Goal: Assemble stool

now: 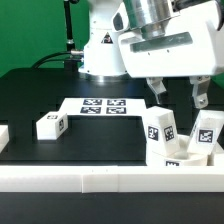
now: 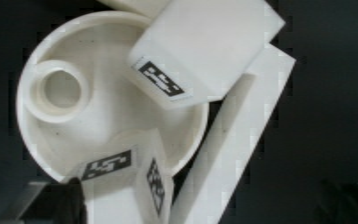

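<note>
Fingers [image 1: 157,92] hang spread and empty above the stool [image 1: 172,158] at the surface's [image 1: 105,142] front edge. Dropping carelessly could knock a leg [image 1: 160,128] loose.

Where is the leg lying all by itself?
In the exterior view, the lone leg lies at the exterior view's left, beside the marker board, apart from the two upright legs at that view's right.
</note>
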{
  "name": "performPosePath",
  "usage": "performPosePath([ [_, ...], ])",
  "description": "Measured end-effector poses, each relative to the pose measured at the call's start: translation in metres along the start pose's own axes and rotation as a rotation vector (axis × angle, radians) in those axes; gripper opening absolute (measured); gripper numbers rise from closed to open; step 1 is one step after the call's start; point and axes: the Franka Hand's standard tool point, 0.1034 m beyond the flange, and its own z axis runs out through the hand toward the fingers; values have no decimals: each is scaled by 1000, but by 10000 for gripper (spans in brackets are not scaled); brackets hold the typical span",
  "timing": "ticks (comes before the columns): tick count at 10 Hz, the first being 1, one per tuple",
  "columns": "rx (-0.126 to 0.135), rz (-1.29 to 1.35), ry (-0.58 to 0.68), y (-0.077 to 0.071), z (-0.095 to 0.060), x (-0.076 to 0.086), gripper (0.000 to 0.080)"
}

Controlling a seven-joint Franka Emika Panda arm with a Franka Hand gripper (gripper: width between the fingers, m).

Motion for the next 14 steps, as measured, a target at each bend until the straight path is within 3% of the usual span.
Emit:
performPosePath([
  [2, -2, -137, 2, 1, 0, 2, 649],
  [3, -25, -350, 11, 4, -1, 4, 649],
  [6, -140, -940, -7, 6, -7, 11, 649],
  [11, -185, -1382, -35, 13, -8, 19, 649],
  [14, -203, -1487, -53, 28, 5, 16, 649],
])
